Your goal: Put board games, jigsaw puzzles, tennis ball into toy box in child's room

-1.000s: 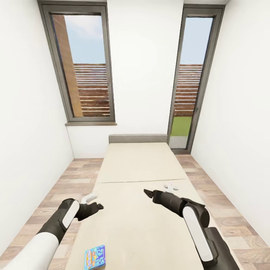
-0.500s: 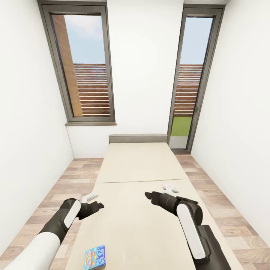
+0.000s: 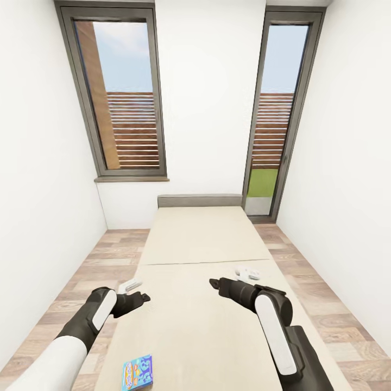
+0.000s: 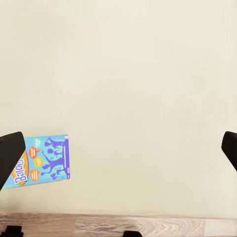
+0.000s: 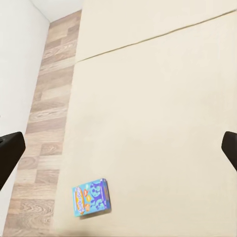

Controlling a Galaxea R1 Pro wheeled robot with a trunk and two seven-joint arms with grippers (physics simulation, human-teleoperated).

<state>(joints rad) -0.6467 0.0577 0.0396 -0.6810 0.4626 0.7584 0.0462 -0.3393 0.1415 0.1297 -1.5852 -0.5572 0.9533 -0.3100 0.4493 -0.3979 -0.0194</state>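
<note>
1. You are at the foot of the bed (image 3: 206,239) in the child's room, both arms held out over the beige mattress, and by my reading the step in hand is fetching a board game off the bed; nothing is picked up yet.

2. One board game is in sight: the small blue-teal board game (image 3: 137,372), lying flat near the mattress's left edge, close in to you. It also shows under the left arm (image 4: 45,160) and from the right wrist (image 5: 90,197). (The task names two on the bed; you can count just one here.)

3. Your left gripper (image 3: 142,297) hangs above the mattress, farther up the bed than the box, fingers spread wide and holding nothing. Your right gripper (image 3: 214,283) hovers over the middle of the bed, well apart from the box, also spread and empty.

4. The next move likely falls to the left arm: draw it back toward you and down over the box, then close across its narrow width. The box lies flat on a soft surface, so getting a finger under an edge may be awkward.

5. Counted: one bed, one board game, two tall windows (image 3: 120,98), two grippers.
</note>
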